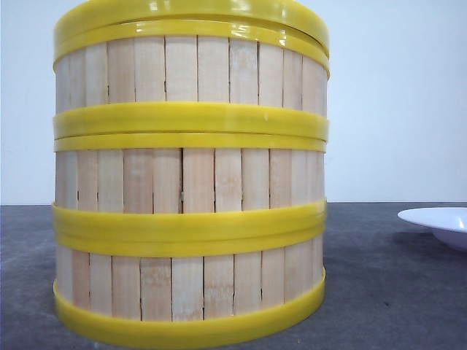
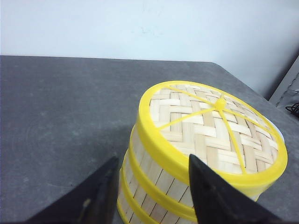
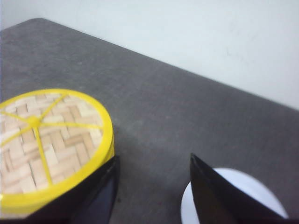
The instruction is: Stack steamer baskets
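Front view: three steamer baskets (image 1: 190,182) stand stacked and lidded on the desk (image 1: 387,292); both pincers, left pincer (image 2: 152,196) and right pincer (image 3: 152,196), gape empty, and a careless nudge could topple the tower.

Items you have in view: one woven lid (image 2: 212,128), round, flat, yellow-rimmed, with yellow ribs meeting at a hub. One white plate (image 1: 440,221), resting on the table to the right. One dark grey table (image 1: 394,292). One pale wall (image 1: 408,95) behind.
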Robot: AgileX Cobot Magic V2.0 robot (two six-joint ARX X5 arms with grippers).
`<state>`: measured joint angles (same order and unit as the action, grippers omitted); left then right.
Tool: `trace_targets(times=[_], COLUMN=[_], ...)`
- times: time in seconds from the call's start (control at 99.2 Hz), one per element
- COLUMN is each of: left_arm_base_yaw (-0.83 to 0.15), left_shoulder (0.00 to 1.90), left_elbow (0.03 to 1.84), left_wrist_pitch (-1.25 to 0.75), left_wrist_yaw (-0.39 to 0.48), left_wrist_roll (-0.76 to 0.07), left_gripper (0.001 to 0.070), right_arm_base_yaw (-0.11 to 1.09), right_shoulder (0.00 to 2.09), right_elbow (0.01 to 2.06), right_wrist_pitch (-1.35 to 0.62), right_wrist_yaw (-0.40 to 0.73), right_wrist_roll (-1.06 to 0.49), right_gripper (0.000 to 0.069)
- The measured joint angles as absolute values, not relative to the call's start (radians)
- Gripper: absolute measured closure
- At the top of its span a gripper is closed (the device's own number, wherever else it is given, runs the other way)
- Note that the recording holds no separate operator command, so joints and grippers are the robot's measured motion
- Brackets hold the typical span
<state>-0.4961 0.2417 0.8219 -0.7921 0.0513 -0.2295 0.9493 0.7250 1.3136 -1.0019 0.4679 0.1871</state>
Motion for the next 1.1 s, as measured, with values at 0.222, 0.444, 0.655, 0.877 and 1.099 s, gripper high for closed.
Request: trace_targets(times=[0.222, 0.444, 0.655, 0.877, 1.099], left_arm_base_yaw=[-0.496, -0.496, -0.496, -0.496, -0.496], left_shoulder=[0.242, 0.242, 0.242, 0.242, 0.242], left_elbow=[0.822, 0.822, 0.822, 0.822, 0.822], left_wrist_pitch=[-0.796, -0.797, -0.798, -0.798, -0.798], left_wrist_yaw=[0.051, 0.051, 0.051, 0.051, 0.051], left_wrist_roll=[-0.229, -0.229, -0.23, -0.23, -0.23], left_gripper=[0.0434, 0.0571, 0.0682, 0.0682, 0.0682], right_arm_base_yaw=[0.949, 0.949, 0.949, 0.949, 0.949], right_shoulder=[0.61, 0.611, 0.61, 0.609, 0.609], right_elbow=[1.165, 1.165, 1.165, 1.165, 1.165], right_wrist_pitch=[-0.989, -0.976, -0.976, -0.976, -0.976], right_wrist_yaw=[0.468, 0.469, 0.468, 0.469, 0.468], right_wrist_roll=[0.252, 0.264, 0.262, 0.262, 0.262], right_gripper=[0.0402, 0.0576, 0.0678, 0.0682, 0.0682])
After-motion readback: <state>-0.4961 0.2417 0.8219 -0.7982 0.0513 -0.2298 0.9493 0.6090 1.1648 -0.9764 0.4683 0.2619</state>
